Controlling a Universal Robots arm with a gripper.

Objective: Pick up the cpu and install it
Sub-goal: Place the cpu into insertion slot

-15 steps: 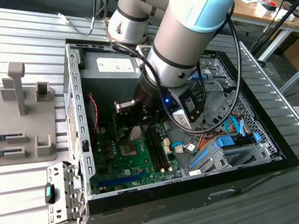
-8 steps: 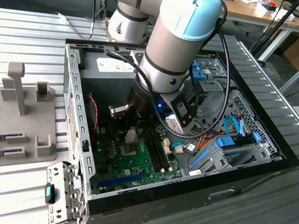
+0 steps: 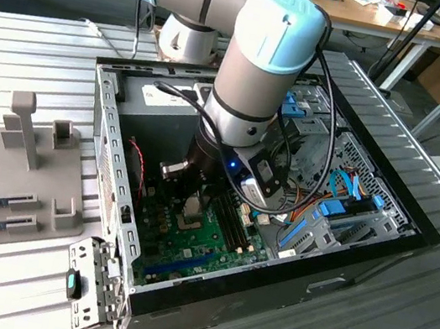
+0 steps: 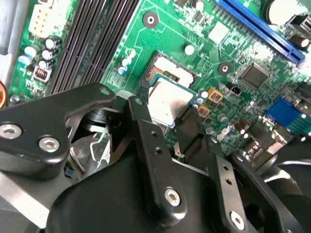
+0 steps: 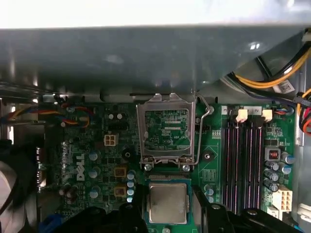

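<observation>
**A:** Tool status?

**B:** In the second wrist view the tool (image 4: pixel 165 110) is closed narrow on the cpu (image 4: pixel 167 99), its 2 fingers (image 4: pixel 143 126) on opposite edges. The cpu hangs just above the open socket (image 4: pixel 172 73), inside the computer case (image 3: pixel 118 164).

**A:** Hazards?

**B:** My judgement: a tilted or offset cpu would bend the socket's contacts. A loose grip would drop it crooked. The raised load plate (image 5: pixel 165 128) stands near the fingers, and contact there would knock the cpu off line.
</observation>
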